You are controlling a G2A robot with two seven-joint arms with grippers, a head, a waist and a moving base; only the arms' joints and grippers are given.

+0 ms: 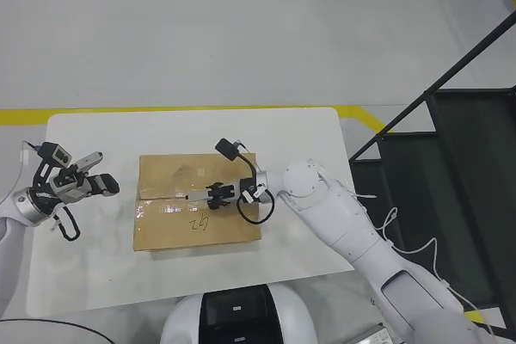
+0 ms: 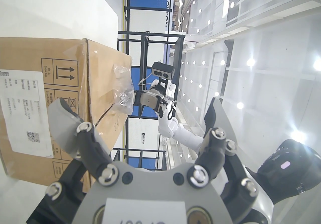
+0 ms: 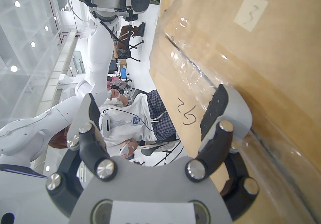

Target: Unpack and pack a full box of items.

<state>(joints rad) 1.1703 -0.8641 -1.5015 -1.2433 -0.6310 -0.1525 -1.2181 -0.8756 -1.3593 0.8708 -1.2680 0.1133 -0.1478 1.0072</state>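
Observation:
A shut cardboard box (image 1: 193, 219) lies in the middle of the white table (image 1: 284, 138), its top seam covered with clear tape (image 3: 190, 64). My right gripper (image 1: 213, 195) is over the seam near the box's middle. It is open (image 3: 150, 112), and one finger (image 3: 218, 109) is at the taped seam. Crumpled loose tape (image 2: 123, 94) stands up from the box top just in front of it. My left gripper (image 1: 90, 182) hangs open (image 2: 138, 114) beside the box's labelled side (image 2: 50, 99), apart from it, with nothing between its fingers.
A black metal rack stands right of the table. A yellow floor line (image 1: 155, 112) runs behind the table's far edge. Bare tabletop lies around the box on every side.

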